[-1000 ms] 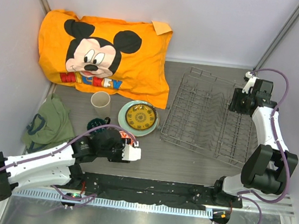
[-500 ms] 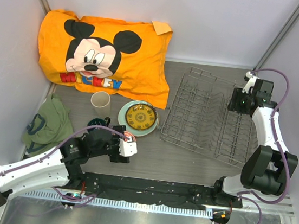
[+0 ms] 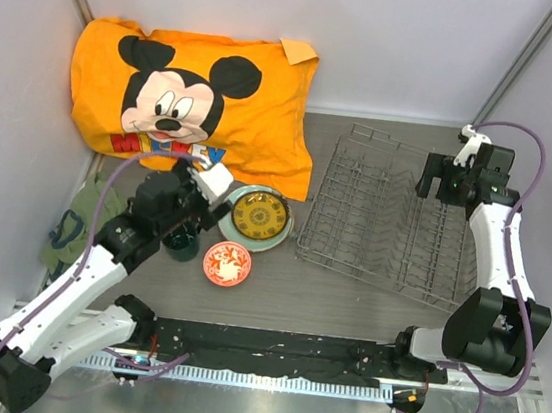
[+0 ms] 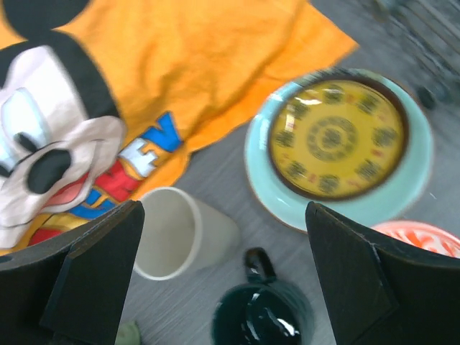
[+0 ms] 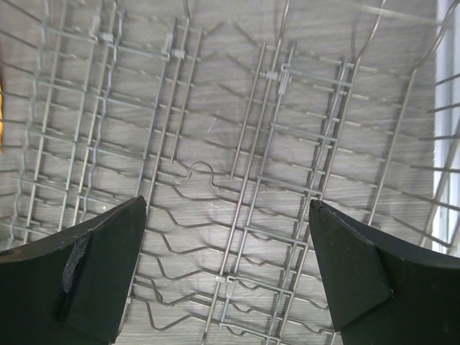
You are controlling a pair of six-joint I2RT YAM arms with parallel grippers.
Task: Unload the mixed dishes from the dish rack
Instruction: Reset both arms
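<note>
Left gripper (image 3: 216, 183) stands wide open and empty, with nothing between its dark fingers (image 4: 93, 280). It hangs above the table just in front of the orange Mickey pillow (image 3: 193, 101). In the wrist view the beige cup (image 4: 172, 233) stands upright directly under the gap, mouth toward the camera. The dark teal mug (image 4: 262, 316) stands upright just near of the cup, apart from the fingers. The pale-green plate (image 3: 258, 216) with its yellow-brown centre lies flat to the gripper's right, its far edge just at the pillow's corner. The red-orange bowl (image 3: 228, 263) sits upright on the table near the plate's front rim and right of the mug. Right gripper (image 3: 435, 181) is also spread wide, holding nothing, and hovers over the far right end of the dish rack (image 3: 386, 215). Its wrist view shows only wire rows and grey tabletop below the fingers. A green cloth (image 3: 88, 219) lies at the table's left edge.
</note>
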